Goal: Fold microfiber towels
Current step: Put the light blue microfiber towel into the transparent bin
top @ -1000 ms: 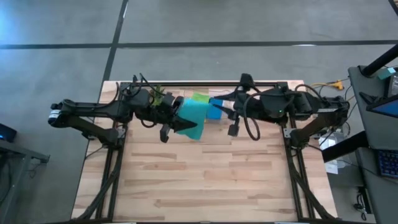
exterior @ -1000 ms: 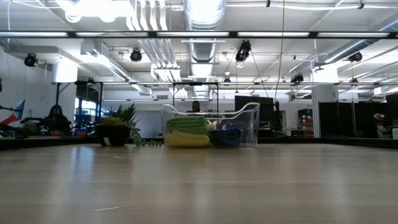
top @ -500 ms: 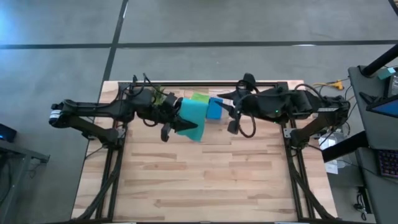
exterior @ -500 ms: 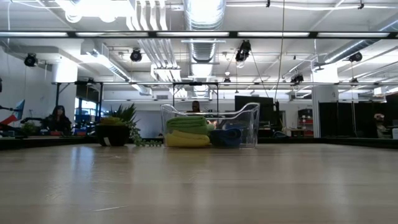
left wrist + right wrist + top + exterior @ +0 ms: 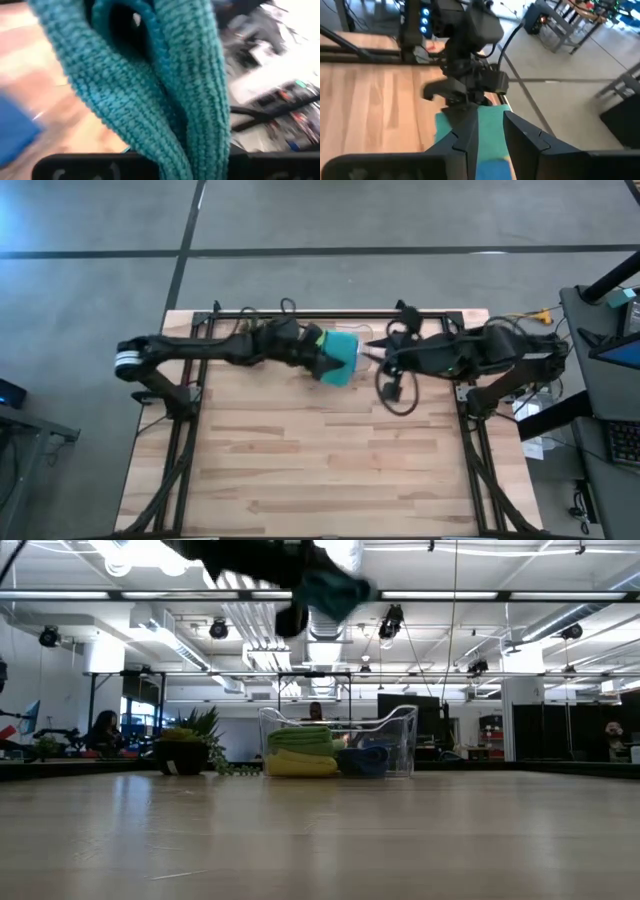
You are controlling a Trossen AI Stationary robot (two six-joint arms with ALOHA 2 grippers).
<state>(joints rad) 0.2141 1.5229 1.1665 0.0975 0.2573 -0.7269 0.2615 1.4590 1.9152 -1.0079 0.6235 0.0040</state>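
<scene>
High view, and you can see the shift straight away: your left arm, which a second ago was already well in over the table with the teal towel [image 5: 340, 356] folded into a small rectangle, now stretches a little farther across toward the middle. The left gripper [image 5: 322, 358] is pinched tight on the towel, and the cloth hangs as a flat folded rectangle from its fingertips. In the left wrist view the teal knit fills everything just ahead of the fingers, doubled in thick hanging folds, with a corner of blue cloth off to one side.

Moving right, your right gripper [image 5: 372, 350] has drawn back slightly. Its fingers [image 5: 520, 137] stand a little apart, a narrow gap between them, and in the right wrist view the teal cloth lies straight ahead of that gap, just beyond the tips, with the left gripper's dark body beyond it. I can't tell from here whether the tips touch the cloth.

The low view shows the towel coming down: the towel now swings high overhead, well clear of the table [image 5: 320, 840], where half a second ago nothing showed up there. Behind, the clear bin [image 5: 400, 740] holds the lime green towel [image 5: 300, 739] on the yellow one [image 5: 300, 766], with the blue towel [image 5: 365, 760] rolled beside them.

So what does it mean for you? My read: the teal towel is out and airborne, the left gripper alone is carrying it to the bin while the right draws away, and the towel is already folded.
</scene>
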